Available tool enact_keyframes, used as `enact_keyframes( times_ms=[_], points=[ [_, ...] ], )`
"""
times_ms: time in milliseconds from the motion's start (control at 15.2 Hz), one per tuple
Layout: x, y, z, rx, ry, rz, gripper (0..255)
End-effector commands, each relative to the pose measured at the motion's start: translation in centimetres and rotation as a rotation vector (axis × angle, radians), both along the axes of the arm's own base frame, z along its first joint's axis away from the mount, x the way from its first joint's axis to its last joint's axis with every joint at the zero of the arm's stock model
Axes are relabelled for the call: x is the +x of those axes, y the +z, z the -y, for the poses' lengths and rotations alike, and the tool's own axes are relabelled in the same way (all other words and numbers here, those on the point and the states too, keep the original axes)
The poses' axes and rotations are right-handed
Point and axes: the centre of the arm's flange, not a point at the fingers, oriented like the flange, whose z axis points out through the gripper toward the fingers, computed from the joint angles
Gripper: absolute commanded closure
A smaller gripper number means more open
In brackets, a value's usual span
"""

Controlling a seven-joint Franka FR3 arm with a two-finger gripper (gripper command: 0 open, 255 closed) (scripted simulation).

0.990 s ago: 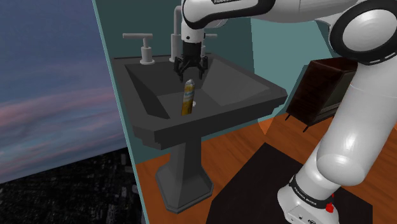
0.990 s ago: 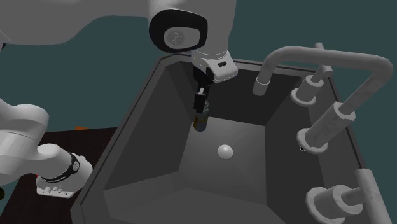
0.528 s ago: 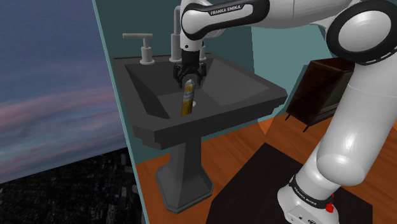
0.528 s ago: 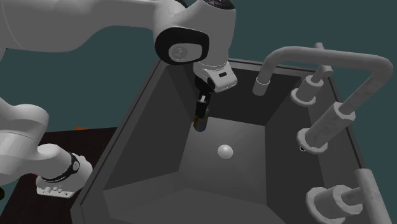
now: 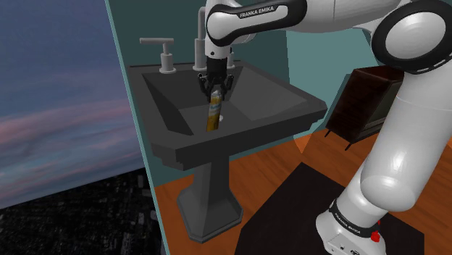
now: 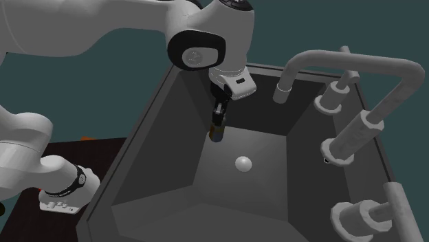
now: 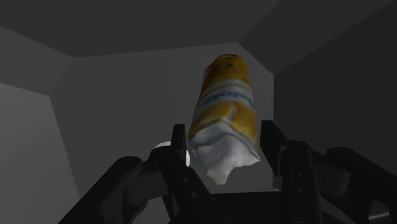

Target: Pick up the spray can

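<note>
- Out in front of the sink (image 5: 286, 94), nearest the shoulder camera, 1 white arm (image 5: 395, 145) rises from its base on a black mat (image 5: 282, 210) laid over an orange floor (image 5: 271, 156).
- Under the sink, 1 dark pedestal (image 5: 210, 195) carries the angular dark basin.
- Over the sink, the arm bends down and points its black gripper (image 5: 215, 85) into the basin.
- Inside the sink, the spray can (image 5: 212, 112) stands on the basin floor, leaning a little, with its top up toward the gripper.
- Seen from the wrist, the spray can (image 7: 226, 108) is yellow with a pale band of blue lettering and a white top end.
- At that white top, the gripper (image 7: 224, 135) has its 2 fingers (image 7: 275, 143) still open on opposite sides of the can, with a small gap visible.
- On the sink floor near the can's lower end lies a small white drain (image 6: 243, 163); the can (image 6: 216, 132) and gripper (image 6: 218, 115) are between it and the basin's side wall.
- Along the sink's back edge stand a grey bent faucet (image 6: 344, 65) and grey handles (image 6: 350, 137).
- Behind the sink is a teal wall (image 5: 127, 116).
- Beyond the sink's far corner, well apart from it, a dark cabinet (image 5: 369, 101) stands on the floor.
</note>
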Motion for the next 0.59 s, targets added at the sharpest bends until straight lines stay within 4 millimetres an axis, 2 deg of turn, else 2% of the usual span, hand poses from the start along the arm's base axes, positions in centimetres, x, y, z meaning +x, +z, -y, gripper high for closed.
enact_keyframes(
  times_ms=[0, 66, 528],
  points=[
    [0.0, -0.1, 0.0, 0.000, 0.000, -0.002, 255],
    [0.0, -0.1, 0.0, -0.001, 0.000, -0.002, 255],
    [0.0, 3.6, 0.0, -0.001, 0.000, -0.002, 255]
  ],
)
